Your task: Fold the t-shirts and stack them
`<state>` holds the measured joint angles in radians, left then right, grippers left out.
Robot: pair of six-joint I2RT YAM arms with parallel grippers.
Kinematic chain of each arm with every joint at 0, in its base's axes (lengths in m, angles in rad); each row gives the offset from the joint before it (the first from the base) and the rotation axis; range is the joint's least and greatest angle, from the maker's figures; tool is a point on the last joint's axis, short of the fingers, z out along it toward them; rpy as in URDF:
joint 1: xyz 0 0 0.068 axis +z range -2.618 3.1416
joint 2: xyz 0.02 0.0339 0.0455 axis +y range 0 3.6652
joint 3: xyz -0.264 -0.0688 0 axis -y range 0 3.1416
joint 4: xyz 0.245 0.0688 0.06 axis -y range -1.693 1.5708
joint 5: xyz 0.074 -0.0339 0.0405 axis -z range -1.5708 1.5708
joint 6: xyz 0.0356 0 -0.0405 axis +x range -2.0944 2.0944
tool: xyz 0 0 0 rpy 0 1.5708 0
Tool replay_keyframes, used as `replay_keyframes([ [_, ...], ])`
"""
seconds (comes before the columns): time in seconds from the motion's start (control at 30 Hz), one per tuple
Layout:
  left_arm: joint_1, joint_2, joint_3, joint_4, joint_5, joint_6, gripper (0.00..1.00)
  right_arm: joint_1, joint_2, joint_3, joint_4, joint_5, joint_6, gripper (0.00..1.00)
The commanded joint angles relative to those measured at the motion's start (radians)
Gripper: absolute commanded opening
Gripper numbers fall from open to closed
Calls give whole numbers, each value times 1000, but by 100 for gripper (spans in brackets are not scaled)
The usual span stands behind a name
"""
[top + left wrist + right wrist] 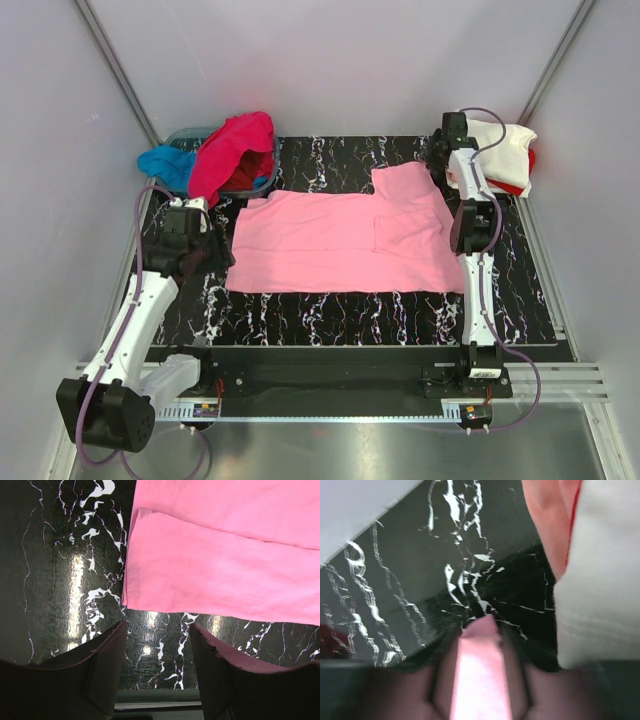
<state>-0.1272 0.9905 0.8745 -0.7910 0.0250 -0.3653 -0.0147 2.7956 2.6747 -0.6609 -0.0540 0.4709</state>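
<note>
While my right gripper (479, 642) pinches an edge of the light pink t-shirt (340, 240) spread mid-table, my left gripper (157, 630) stands wide beside its hem. Folded stack (505, 150) lies far right; hot pink shirt (235, 150) and blue shirt (165, 165) wait in the basin (192, 133).

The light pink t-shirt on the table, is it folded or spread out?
Partly folded: the light pink t-shirt lies flat, but the left wrist view shows one layer doubled over another.
</note>
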Motion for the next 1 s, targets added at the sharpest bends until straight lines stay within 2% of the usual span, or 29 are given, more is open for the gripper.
replay_keyframes([
  [0.0,-5,-6,-2,41,21,8,58,10,28,-5,29,-7,0,36],
  [0.03,-5,-4,-2,39,20,8,58,9,22,-19,43,-4,-3,28],
  [0.07,-6,-3,-2,38,18,9,58,10,6,-47,52,-1,-6,14],
  [0.17,-5,-6,-2,36,15,6,58,39,-19,-68,64,-9,-24,0],
  [0.33,-5,-7,-3,38,10,5,58,53,-122,-113,101,-52,-75,0],
  [0.53,-5,-16,-3,36,0,0,58,88,-396,-304,155,-72,-190,0],
  [0.67,-5,-20,-5,36,-7,-1,58,110,-661,-606,230,-107,-239,0],
  [0.83,-5,-20,-6,32,-23,-6,58,119,-924,-904,302,-236,-268,0],
  [0.97,-3,-4,1,32,-23,-4,58,130,-1238,-1224,334,-236,-258,0],
])
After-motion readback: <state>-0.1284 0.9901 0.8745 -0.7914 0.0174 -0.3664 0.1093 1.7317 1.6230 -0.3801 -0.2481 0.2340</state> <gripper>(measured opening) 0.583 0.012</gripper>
